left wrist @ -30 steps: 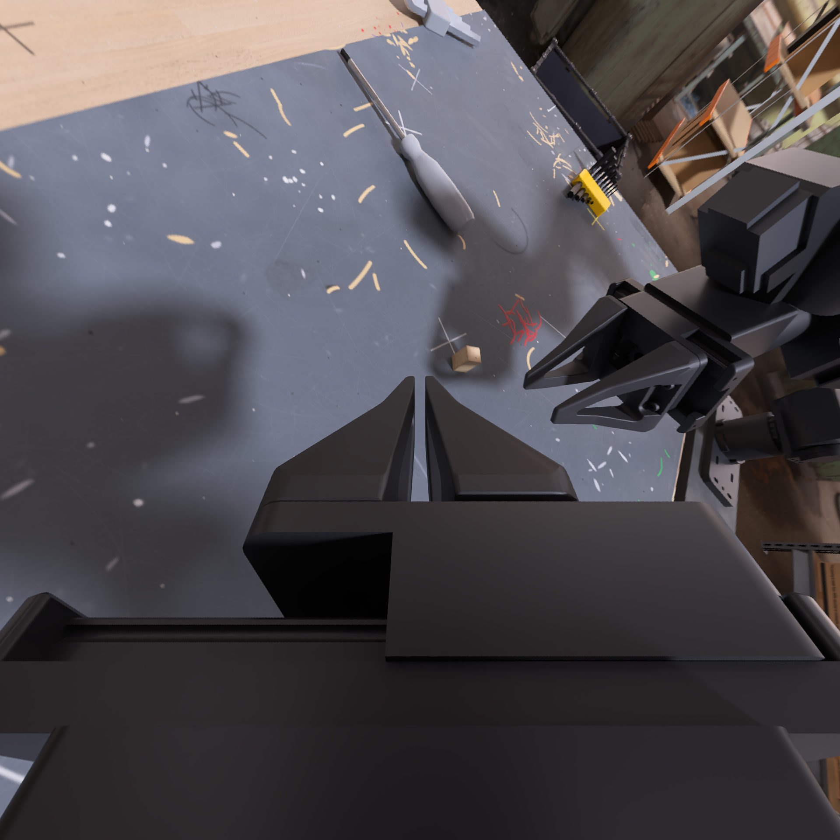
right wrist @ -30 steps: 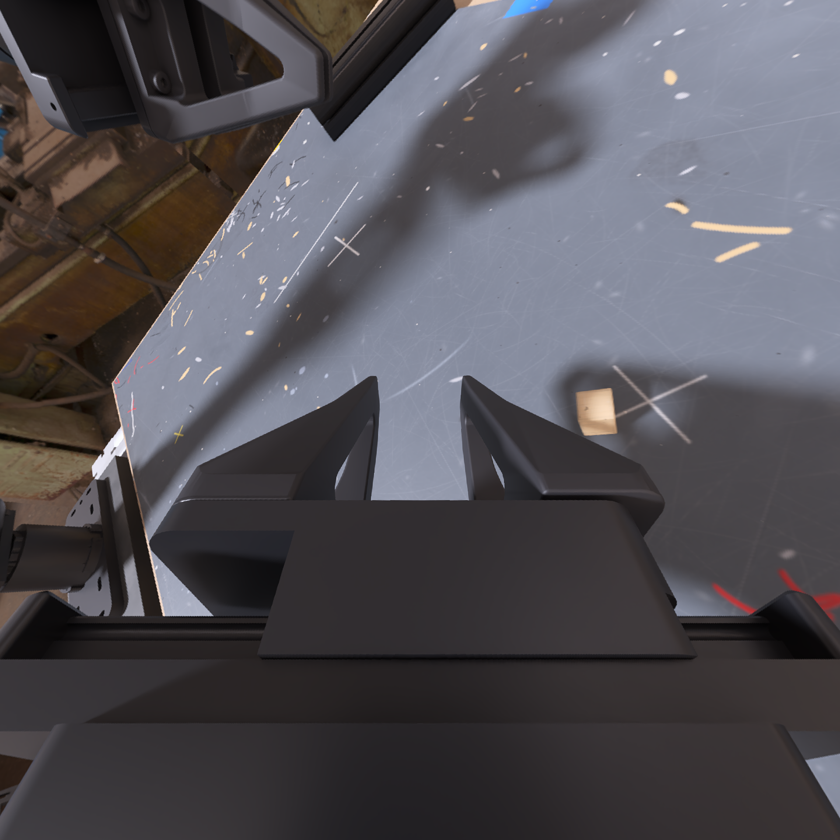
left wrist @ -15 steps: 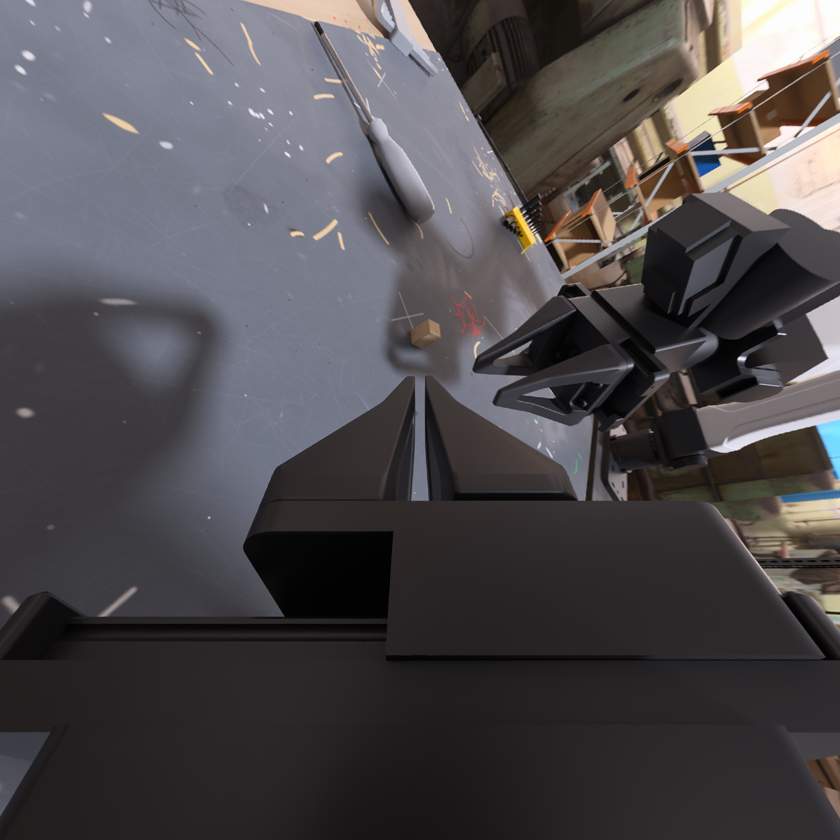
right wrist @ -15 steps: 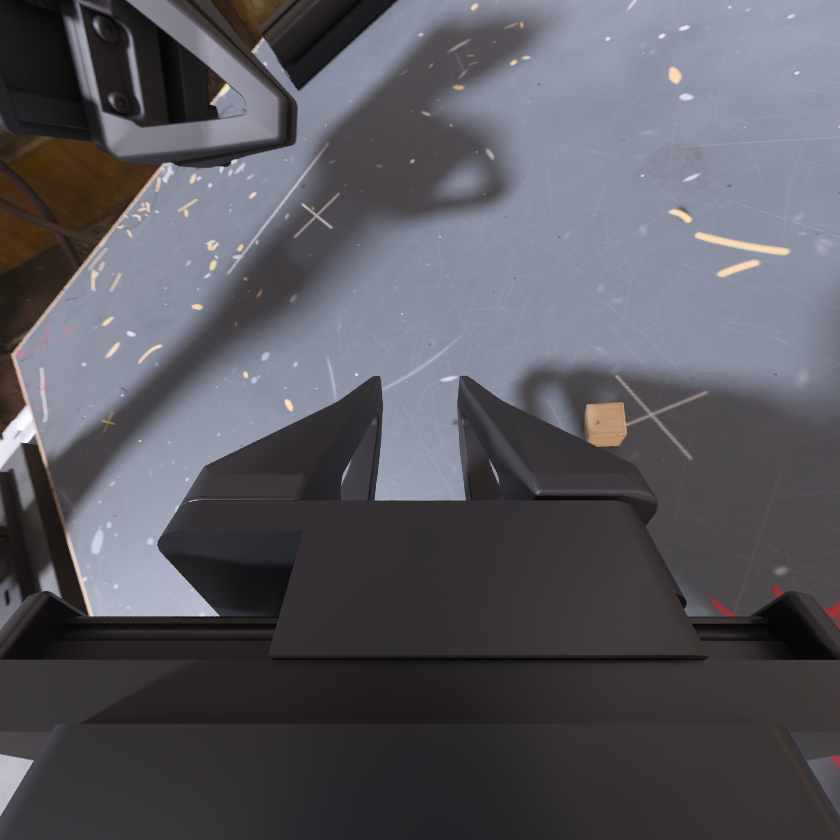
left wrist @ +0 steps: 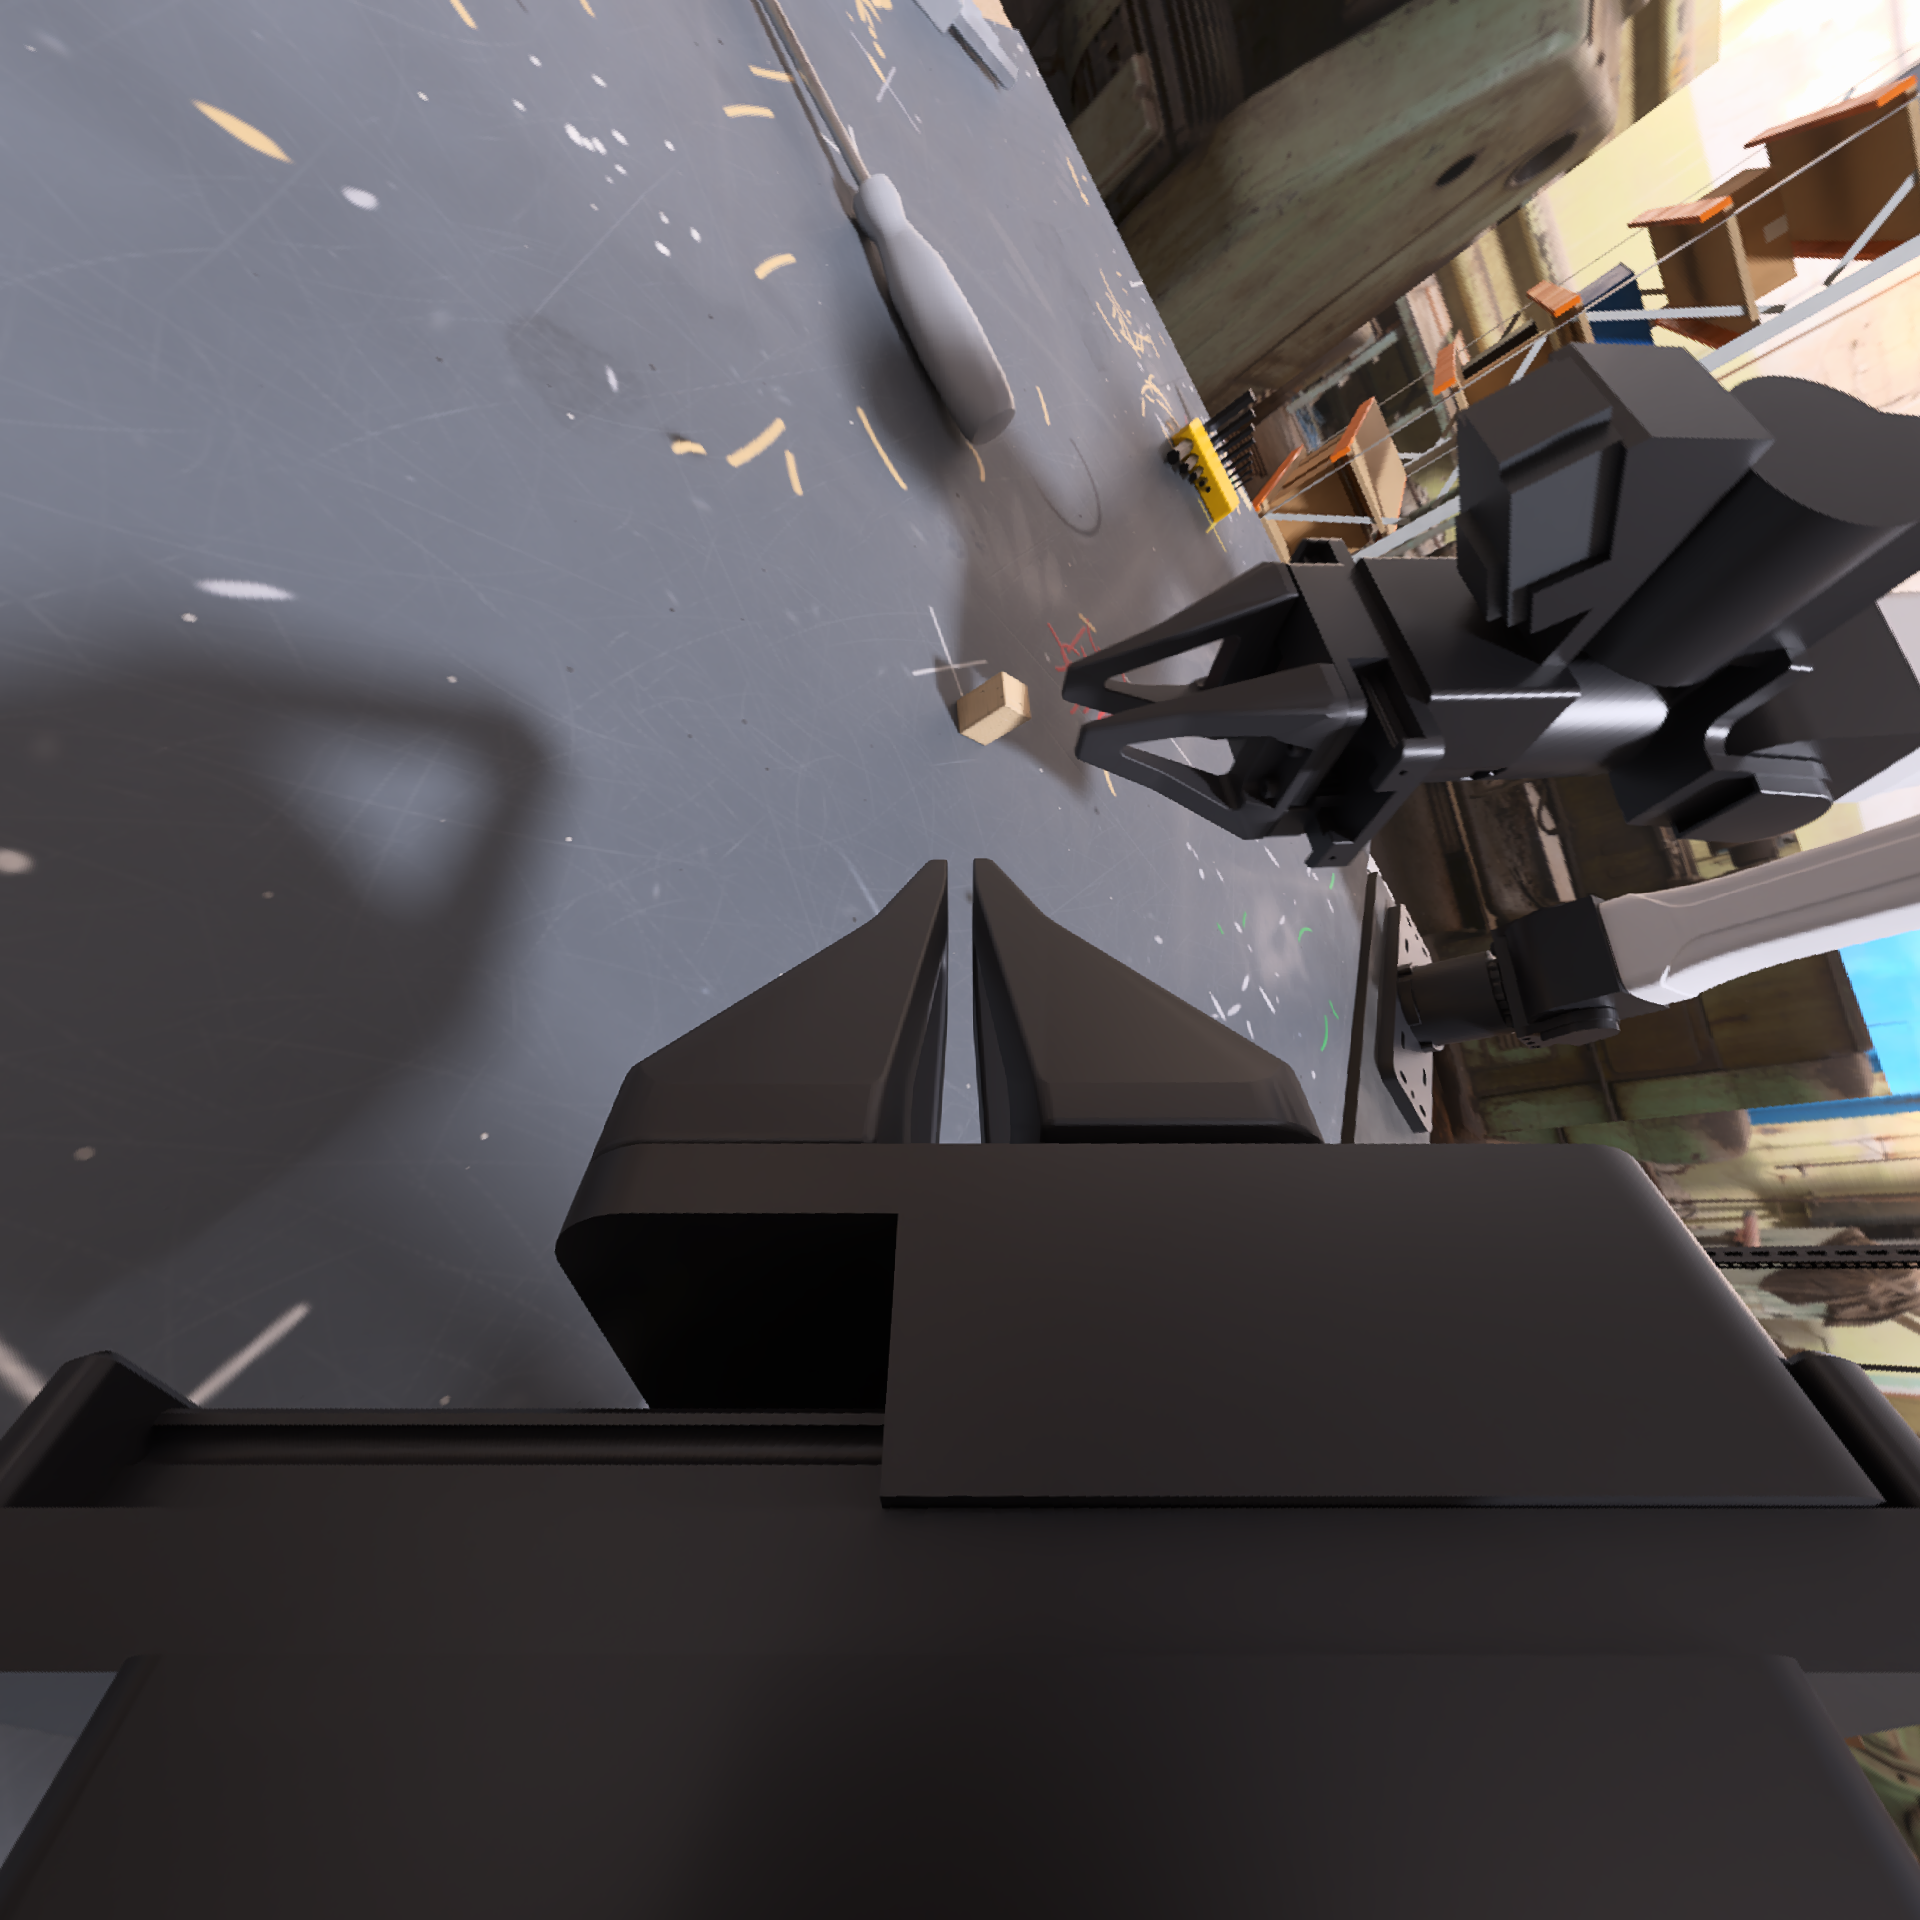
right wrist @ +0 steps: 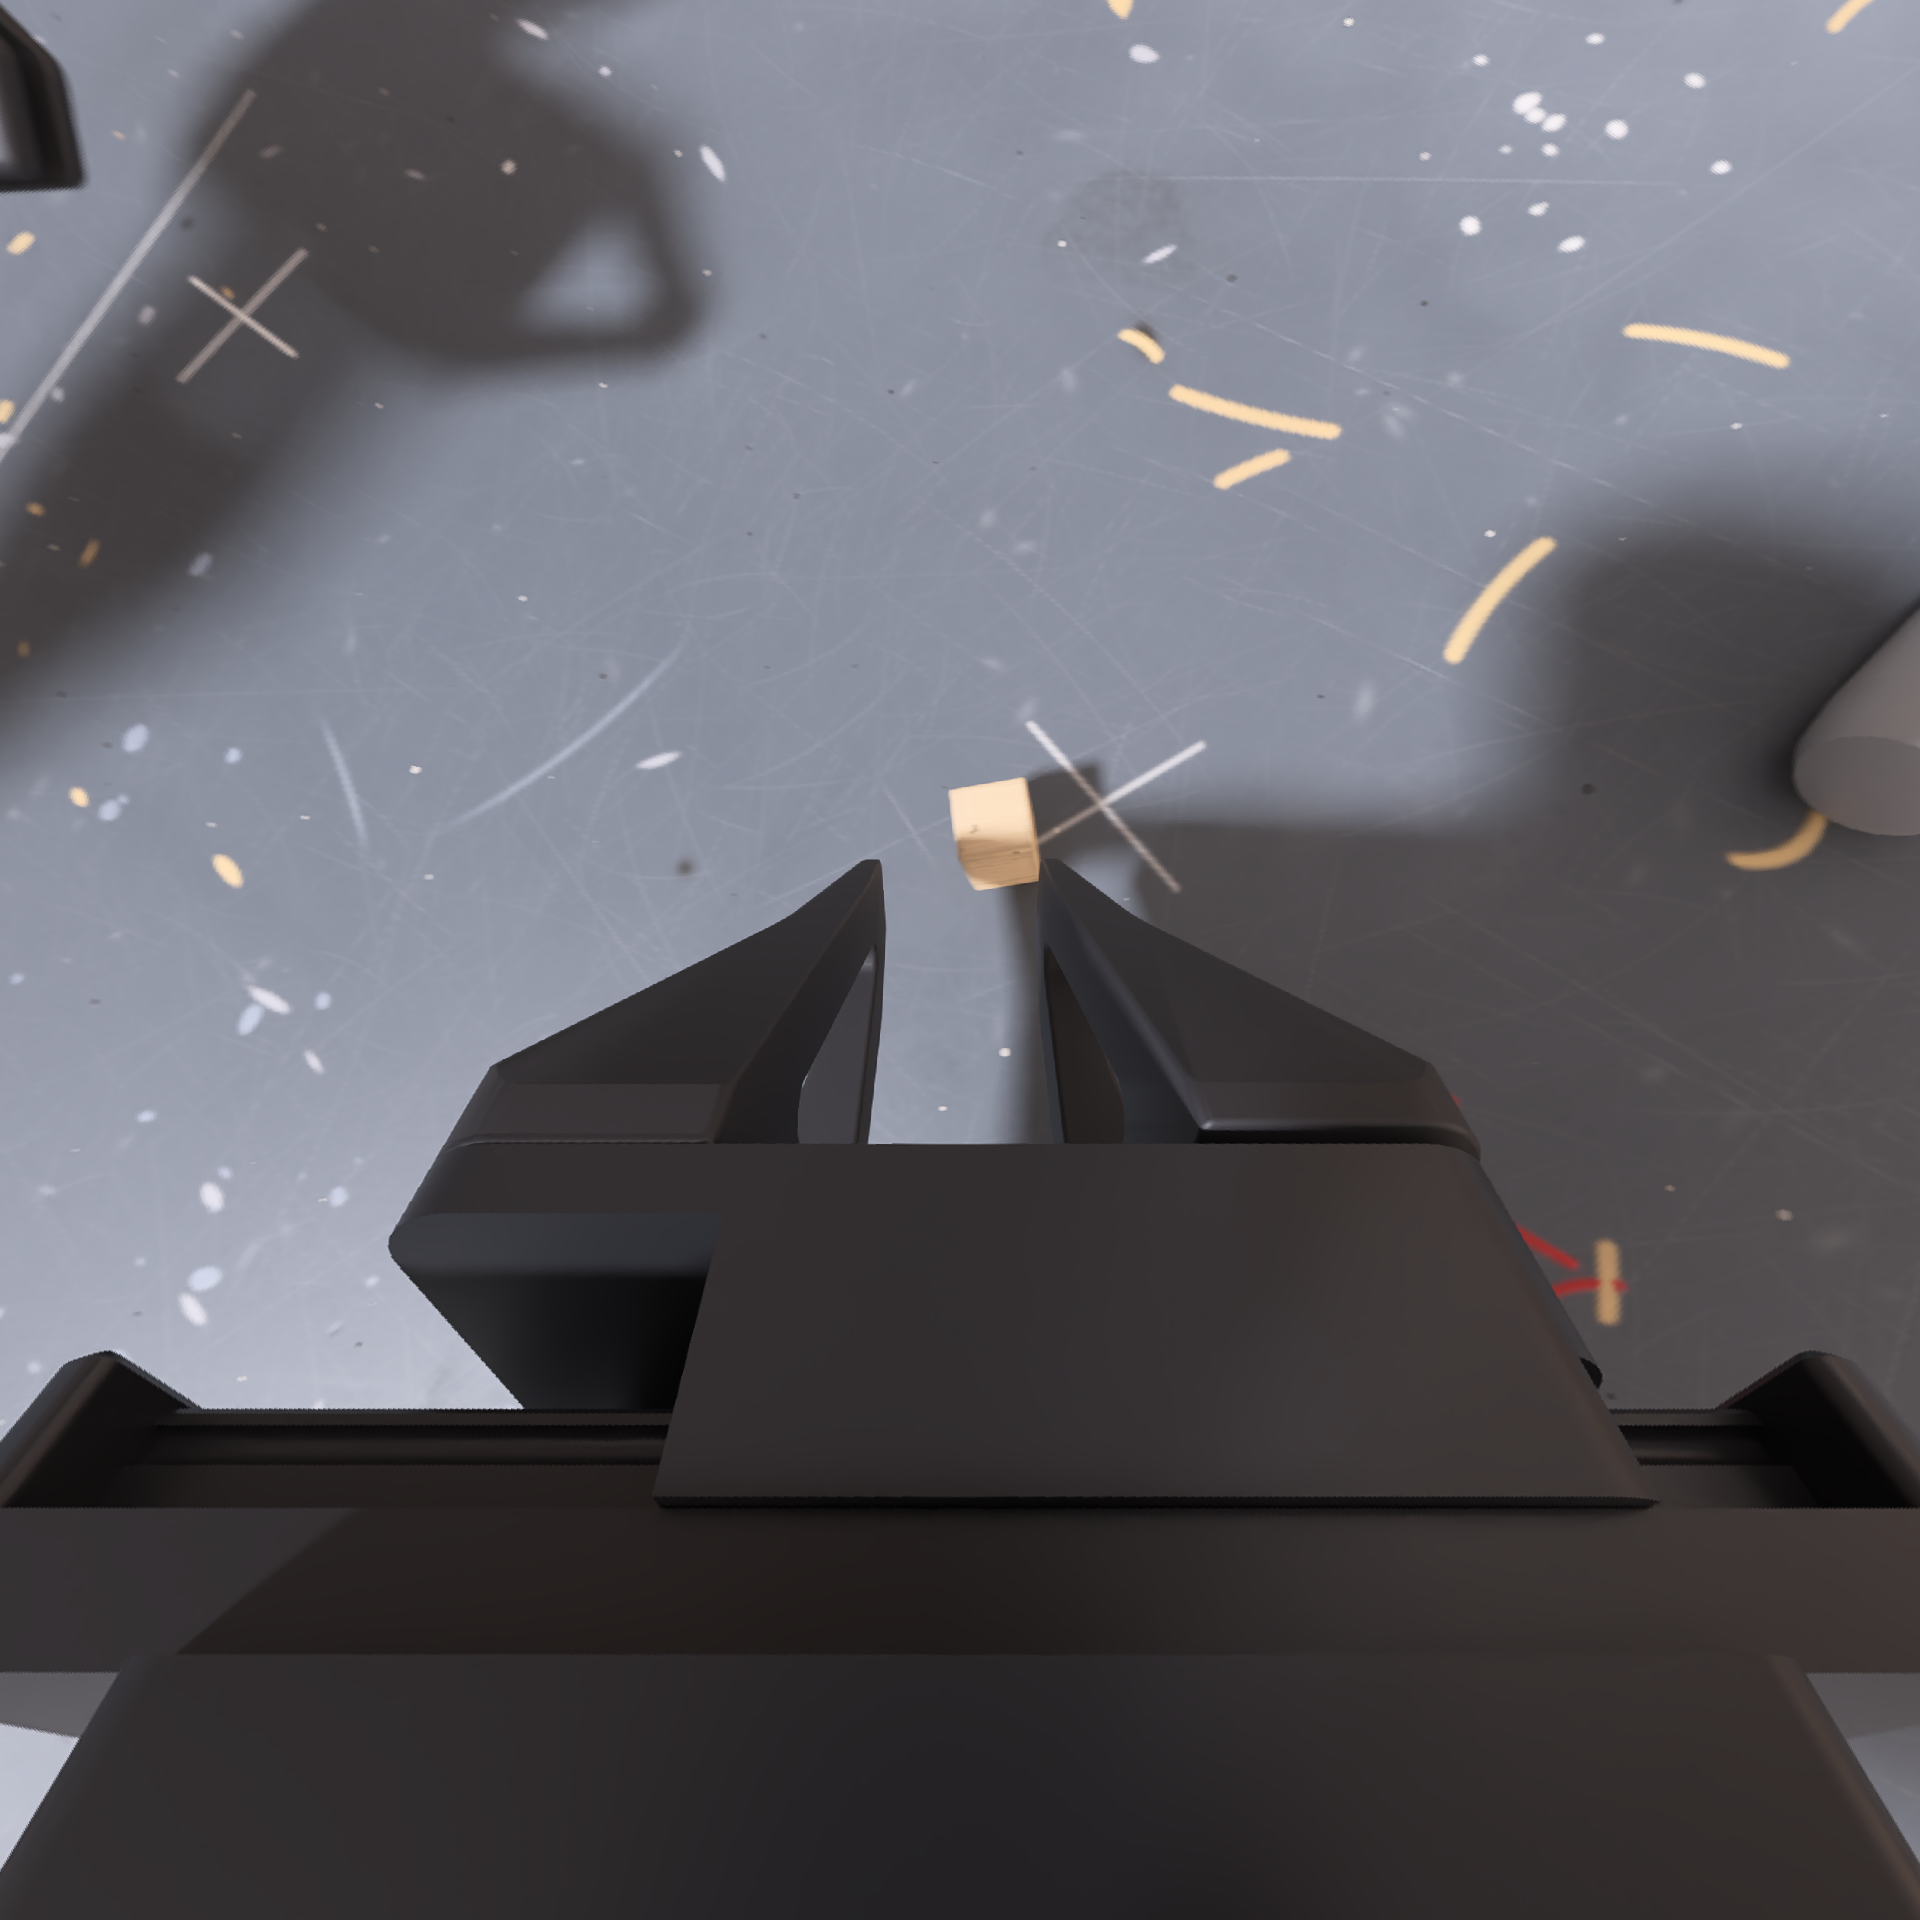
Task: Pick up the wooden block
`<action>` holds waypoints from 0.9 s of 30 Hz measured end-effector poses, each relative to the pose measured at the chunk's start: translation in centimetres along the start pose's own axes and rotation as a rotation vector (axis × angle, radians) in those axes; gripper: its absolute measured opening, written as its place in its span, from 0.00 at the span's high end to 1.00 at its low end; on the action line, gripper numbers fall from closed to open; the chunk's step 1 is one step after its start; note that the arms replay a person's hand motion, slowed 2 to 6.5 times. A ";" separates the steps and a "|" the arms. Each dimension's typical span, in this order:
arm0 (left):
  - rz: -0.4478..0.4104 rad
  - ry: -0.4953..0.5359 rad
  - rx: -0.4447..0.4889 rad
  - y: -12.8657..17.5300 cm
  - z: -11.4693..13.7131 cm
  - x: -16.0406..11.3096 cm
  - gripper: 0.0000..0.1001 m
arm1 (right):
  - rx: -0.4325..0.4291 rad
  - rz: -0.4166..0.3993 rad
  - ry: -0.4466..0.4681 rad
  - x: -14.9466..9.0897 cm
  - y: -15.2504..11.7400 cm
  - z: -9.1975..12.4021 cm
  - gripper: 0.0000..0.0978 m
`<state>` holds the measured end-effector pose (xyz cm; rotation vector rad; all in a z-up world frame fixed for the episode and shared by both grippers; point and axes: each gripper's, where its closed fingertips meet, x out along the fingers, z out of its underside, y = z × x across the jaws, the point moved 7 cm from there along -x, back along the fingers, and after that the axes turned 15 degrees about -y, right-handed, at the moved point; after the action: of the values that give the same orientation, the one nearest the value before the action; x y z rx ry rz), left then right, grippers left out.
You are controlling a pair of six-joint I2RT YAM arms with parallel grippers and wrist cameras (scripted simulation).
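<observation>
The wooden block (right wrist: 994,834) lies on the grey bench (right wrist: 727,582), just ahead of the right gripper (right wrist: 961,878) and nearer its right-hand fingertip than its left. That gripper's jaws stand parted with nothing between them; whether a tip touches the block is unclear. The left gripper (left wrist: 960,873) hovers well behind the block (left wrist: 992,708), its jaws nearly together, holding nothing. A grey-handled screwdriver (left wrist: 935,312) lies farther ahead of it, beyond the block.

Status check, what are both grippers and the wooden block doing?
Right gripper open, just short of the block. Left gripper shut, empty, hanging back. Block on the table, untouched. Nothing between.
</observation>
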<state>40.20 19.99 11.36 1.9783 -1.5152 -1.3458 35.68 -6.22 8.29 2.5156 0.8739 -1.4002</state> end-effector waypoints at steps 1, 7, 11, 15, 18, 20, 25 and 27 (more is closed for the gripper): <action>0.005 -0.002 0.002 0.1 0.0 0.1 0.96 | -0.006 0.010 -0.005 0.1 0.3 0.0 0.75; 0.001 -0.039 0.030 0.7 0.3 1.2 0.96 | -0.081 0.039 -0.018 0.9 0.7 -0.5 0.75; -0.005 -0.058 0.054 1.2 0.4 1.8 0.96 | -0.130 0.048 -0.028 1.4 0.7 -0.9 0.76; -0.004 -0.070 0.072 1.5 0.4 2.2 0.96 | -0.155 0.013 -0.030 1.7 0.6 -1.1 0.77; -0.005 -0.079 0.080 1.7 0.6 2.3 0.96 | -0.152 -0.036 -0.024 1.8 0.5 -1.2 0.77; -0.007 -0.083 0.084 1.7 0.7 2.4 0.96 | -0.142 -0.054 -0.023 1.9 0.5 -1.2 0.76; -0.009 -0.087 0.086 1.7 0.7 2.4 0.96 | -0.130 -0.020 -0.029 2.2 0.9 -1.5 0.76; -0.009 -0.088 0.085 1.7 0.7 2.4 0.96 | -0.133 -0.002 -0.033 2.4 1.0 -1.6 0.77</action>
<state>38.60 17.39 11.05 2.0022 -1.6308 -1.4113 38.37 -5.40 7.11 2.3878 0.9309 -1.3325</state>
